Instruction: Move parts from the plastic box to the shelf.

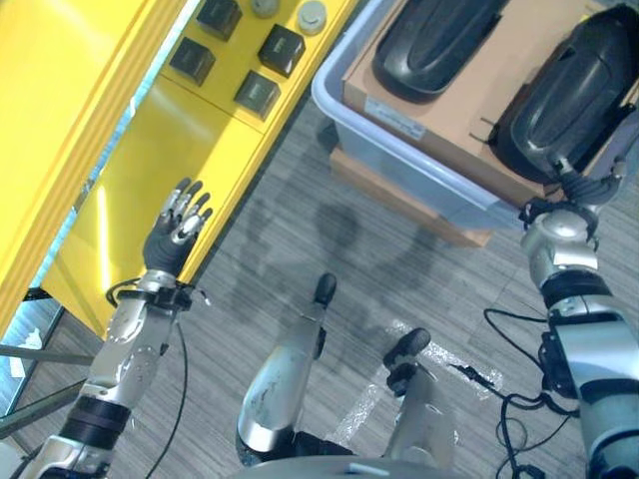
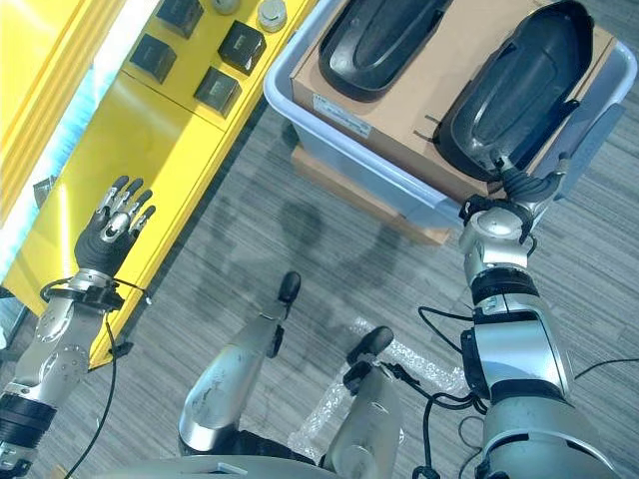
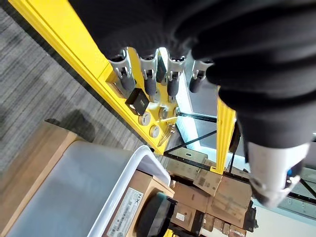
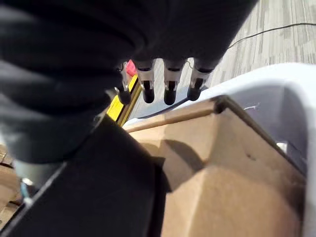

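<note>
Our right hand [image 2: 527, 185], fingers straight and empty, hovers at the black part [image 2: 519, 90] in the plastic box [image 2: 399, 195]; a shallow grip could let it slip, while our left hand [image 1: 178, 225] waits relaxed beside the yellow shelf [image 1: 150, 150].

shelf [image 1: 150, 150] left, plastic box [image 1: 399, 150] right, parts [image 2: 524, 90] inside

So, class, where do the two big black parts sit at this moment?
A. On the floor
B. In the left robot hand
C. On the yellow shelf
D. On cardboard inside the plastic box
D: both black parts lie on the cardboard inside the plastic box; the left robot hand is open and holds nothing.
</note>
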{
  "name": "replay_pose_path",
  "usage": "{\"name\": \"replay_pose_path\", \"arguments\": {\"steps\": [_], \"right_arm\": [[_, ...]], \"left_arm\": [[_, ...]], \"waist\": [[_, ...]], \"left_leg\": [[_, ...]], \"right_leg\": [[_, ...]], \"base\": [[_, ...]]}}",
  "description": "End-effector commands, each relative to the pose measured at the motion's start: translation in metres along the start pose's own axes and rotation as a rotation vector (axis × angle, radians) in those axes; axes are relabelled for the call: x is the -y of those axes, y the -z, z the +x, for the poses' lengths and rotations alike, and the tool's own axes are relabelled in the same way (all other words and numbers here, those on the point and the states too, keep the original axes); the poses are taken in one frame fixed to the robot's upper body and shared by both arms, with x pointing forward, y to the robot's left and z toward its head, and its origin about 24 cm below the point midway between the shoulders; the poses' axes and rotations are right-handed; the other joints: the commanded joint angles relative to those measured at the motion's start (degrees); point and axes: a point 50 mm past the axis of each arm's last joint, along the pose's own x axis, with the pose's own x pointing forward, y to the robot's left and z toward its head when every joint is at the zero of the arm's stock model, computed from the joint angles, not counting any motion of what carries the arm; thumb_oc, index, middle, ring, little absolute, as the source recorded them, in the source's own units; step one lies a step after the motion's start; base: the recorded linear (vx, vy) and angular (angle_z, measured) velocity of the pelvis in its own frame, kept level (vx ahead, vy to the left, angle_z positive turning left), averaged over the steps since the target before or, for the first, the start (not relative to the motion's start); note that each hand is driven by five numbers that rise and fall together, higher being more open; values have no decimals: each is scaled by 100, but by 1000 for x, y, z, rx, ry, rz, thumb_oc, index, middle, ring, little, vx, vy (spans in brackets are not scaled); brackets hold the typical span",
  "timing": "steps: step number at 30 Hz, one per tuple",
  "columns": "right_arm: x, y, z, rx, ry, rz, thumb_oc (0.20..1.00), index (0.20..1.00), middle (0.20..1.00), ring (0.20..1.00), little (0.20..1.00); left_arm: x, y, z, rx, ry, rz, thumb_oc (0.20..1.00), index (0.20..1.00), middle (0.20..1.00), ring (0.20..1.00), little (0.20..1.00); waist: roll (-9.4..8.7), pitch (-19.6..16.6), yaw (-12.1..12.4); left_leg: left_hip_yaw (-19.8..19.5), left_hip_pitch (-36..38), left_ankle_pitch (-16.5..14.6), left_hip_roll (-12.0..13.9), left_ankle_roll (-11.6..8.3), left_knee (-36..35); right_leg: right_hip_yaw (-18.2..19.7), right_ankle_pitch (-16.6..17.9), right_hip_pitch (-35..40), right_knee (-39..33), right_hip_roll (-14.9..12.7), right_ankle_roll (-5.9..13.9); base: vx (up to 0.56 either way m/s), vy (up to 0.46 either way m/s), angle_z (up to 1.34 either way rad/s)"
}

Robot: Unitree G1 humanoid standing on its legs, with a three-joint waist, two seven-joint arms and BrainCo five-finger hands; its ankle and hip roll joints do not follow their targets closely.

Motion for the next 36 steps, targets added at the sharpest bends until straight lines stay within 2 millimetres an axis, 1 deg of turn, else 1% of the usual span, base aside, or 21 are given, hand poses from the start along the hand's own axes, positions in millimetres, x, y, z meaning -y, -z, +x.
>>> {"name": "replay_pose_path", "arguments": {"steps": [1,10,16,18,20,23,25,26,28,30,32,34,36], "right_arm": [[0,3,0,-7,-38,-2,200,200,200,200,200],[-6,0,-3,-2,-71,49,200,200,200,200,200],[-7,-8,-4,24,-60,75,200,200,200,200,200],[-6,-15,-6,70,-57,143,200,200,200,200,200],[-5,-21,-9,114,-68,175,200,200,200,200,200],[-4,-26,-29,198,-107,224,200,200,200,200,200],[-1,-21,-41,210,-121,227,200,200,200,200,200],[1,-15,-49,213,-134,217,200,200,200,200,200],[3,-8,-62,219,-155,205,200,200,200,200,200],[3,-6,-66,226,-163,202,200,200,200,200,200],[1,-2,-78,221,-188,214,200,200,200,200,200],[-2,-1,-85,225,-212,205,200,200,200,200,200],[-9,1,-94,223,-248,191,200,200,200,200,200]], "left_arm": [[-2,-19,2,112,-1,3,1000,1000,1000,1000,1000],[-4,-22,0,114,4,7,1000,1000,1000,1000,1000],[-5,-25,-2,118,22,16,1000,1000,1000,1000,1000],[-2,-27,-4,124,65,22,1000,1000,1000,1000,1000],[0,-29,-6,124,89,11,1000,1000,1000,1000,1000],[7,-33,-10,116,157,14,1000,1000,1000,1000,1000],[10,-31,-13,90,163,-3,1000,1000,1000,1000,1000],[13,-29,-13,72,172,-4,1000,1000,1000,1000,1000],[17,-23,-13,29,167,-15,1000,1000,1000,1000,1000],[19,-20,-13,18,170,-15,1000,1000,1000,1000,1000],[28,-10,-10,-22,194,-23,1000,1000,1000,1000,1000],[33,-2,-7,-76,189,-44,1000,1000,1000,1000,1000],[43,5,3,-98,179,-88,1000,1000,1000,1000,1000]], "waist": [[20,86,117],[-55,86,142],[-108,86,156],[-151,84,144],[-193,56,122],[-365,-211,14],[-449,-418,-60],[-514,-590,-146],[-596,-861,-237],[-616,-957,-283],[-655,-1232,-407],[-657,-1382,-480],[-659,-1605,-608]], "left_leg": [[82,-686,-706,-262,-41,927],[102,-653,-748,-256,-24,974],[114,-525,-749,-225,-21,909],[128,-347,-763,-180,-26,838],[139,-189,-774,-158,-30,766],[177,204,-802,-57,-53,550],[221,492,-802,-2,-62,378],[279,666,-672,33,-29,230],[351,1022,-650,124,-52,-23],[384,1167,-644,159,-65,-123],[499,1465,-634,254,-83,-305],[557,1611,-623,293,-91,-398],[640,1813,-601,342,-95,-508]], "right_leg": [[118,-50,296,-461,96,346],[121,-19,404,-536,121,362],[100,-7,546,-600,142,372],[86,-3,717,-670,176,364],[87,-6,850,-725,204,363],[92,18,1149,-903,296,353],[125,40,1335,-1017,359,347],[93,159,1432,-1120,376,306],[129,204,1665,-1303,451,304],[154,223,1759,-1379,481,312],[233,276,1926,-1524,541,303],[285,303,1998,-1588,559,311],[375,341,2096,-1670,582,321]], "base": [[0,21,6],[0,3,2],[-13,-24,0],[-39,-58,-4],[-20,-53,-4],[12,-65,-7],[34,-33,-12],[39,-34,-20],[75,-47,-13],[54,-39,-15],[71,-46,-25],[51,-21,-19],[78,-7,-15]]}}
